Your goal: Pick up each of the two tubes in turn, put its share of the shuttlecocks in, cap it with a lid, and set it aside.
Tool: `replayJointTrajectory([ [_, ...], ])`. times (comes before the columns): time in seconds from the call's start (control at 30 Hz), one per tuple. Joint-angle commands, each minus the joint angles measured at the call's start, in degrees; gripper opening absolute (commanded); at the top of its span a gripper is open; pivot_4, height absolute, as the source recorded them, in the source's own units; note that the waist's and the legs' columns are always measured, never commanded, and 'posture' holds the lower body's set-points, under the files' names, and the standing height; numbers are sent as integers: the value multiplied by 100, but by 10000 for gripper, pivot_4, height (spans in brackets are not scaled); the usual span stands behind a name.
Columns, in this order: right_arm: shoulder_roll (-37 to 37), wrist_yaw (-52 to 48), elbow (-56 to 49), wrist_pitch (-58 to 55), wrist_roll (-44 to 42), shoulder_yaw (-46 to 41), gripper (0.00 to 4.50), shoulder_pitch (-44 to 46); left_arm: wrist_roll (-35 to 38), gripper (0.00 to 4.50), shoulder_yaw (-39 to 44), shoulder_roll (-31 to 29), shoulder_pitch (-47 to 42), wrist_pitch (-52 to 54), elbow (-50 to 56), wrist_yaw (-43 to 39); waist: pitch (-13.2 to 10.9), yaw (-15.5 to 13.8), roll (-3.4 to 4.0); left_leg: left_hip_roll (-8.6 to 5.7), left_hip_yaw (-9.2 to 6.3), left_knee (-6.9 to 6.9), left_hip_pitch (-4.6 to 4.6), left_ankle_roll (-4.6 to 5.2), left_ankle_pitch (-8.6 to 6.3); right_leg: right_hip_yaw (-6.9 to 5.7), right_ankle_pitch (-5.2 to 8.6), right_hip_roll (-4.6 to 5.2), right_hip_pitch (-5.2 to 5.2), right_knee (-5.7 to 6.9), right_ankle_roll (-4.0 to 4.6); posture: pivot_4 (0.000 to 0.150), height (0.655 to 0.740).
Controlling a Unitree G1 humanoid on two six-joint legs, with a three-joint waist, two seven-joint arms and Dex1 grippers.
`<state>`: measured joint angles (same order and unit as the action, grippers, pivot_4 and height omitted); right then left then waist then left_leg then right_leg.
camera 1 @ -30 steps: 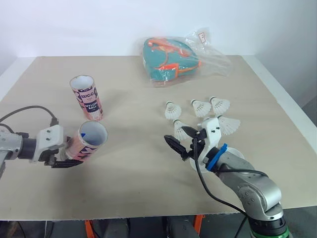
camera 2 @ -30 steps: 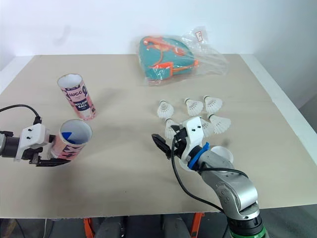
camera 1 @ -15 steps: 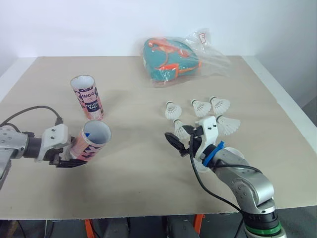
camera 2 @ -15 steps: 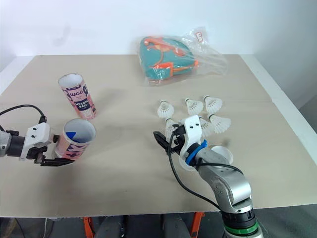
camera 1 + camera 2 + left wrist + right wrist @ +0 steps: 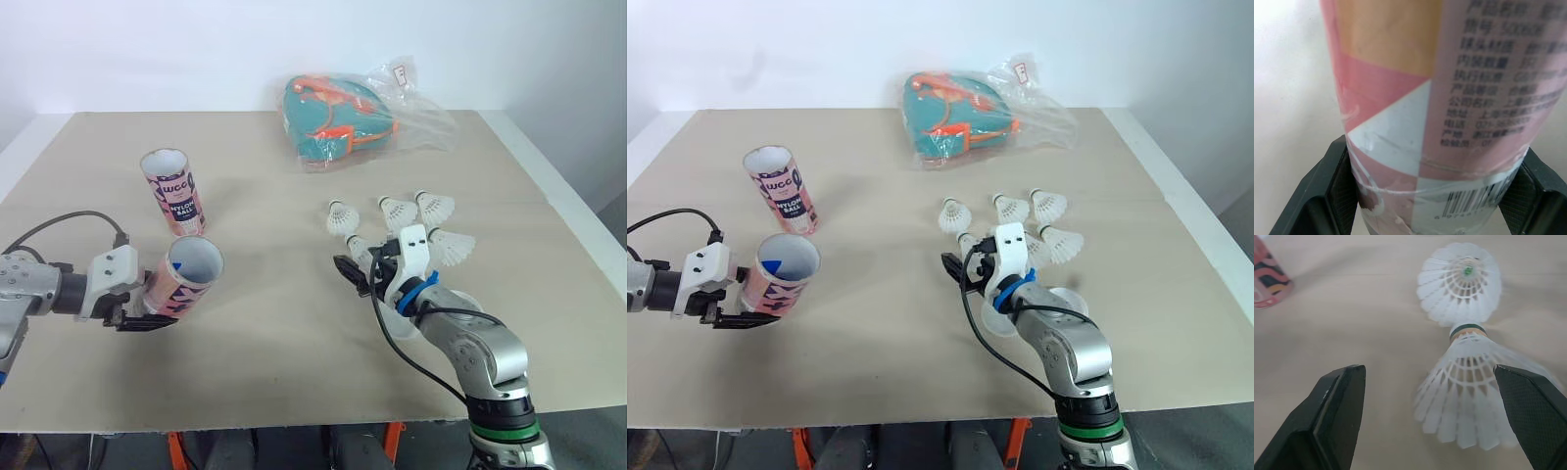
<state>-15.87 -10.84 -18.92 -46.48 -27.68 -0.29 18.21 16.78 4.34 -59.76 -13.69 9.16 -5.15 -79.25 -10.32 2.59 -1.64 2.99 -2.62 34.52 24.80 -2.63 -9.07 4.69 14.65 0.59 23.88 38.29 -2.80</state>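
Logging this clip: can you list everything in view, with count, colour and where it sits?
beige table: one, beige, carries everything.
pink patterned cardboard tubes: two, pink with black and white print; one upright at the back left, one tilted with its mouth open, in the left gripper.
white shuttlecocks: at least five, white, clustered right of centre; more may be hidden by the right gripper.
pale round lids: apparently two, whitish, on the table, partly under the right arm.
teal and orange bag in clear plastic: one, at the table's far edge.
left gripper: black fingers, shut on the tilted tube.
right gripper: black fingers, open, at the nearest shuttlecock.
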Motion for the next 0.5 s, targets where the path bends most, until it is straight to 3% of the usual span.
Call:
replayJointTrajectory([
  [0.03,81,62,-62,-3,33,-125,45000,105,-17,34658,-107,-137,101,133,195,-160,1,0,1,0,0,0,0,0,0,1,0,0,0,0,0,1500,7387],
  [0.27,117,4,-72,37,118,-112,45000,47,-180,34658,-194,-313,262,101,174,-222,4,13,7,2,3,-2,-6,0,0,9,2,-6,0,6,1,1500,7387],
  [0.37,107,-51,-128,123,161,-87,37146,11,-176,34397,-196,-324,300,92,177,-230,6,16,11,5,9,-2,-14,0,0,15,4,-10,1,16,4,1500,7387],
  [0.5,82,-206,-266,176,144,-21,18669,-54,-185,34397,-215,-326,353,79,186,-248,6,16,12,5,10,-1,-24,0,0,19,14,-13,1,40,11,1500,7387],
])
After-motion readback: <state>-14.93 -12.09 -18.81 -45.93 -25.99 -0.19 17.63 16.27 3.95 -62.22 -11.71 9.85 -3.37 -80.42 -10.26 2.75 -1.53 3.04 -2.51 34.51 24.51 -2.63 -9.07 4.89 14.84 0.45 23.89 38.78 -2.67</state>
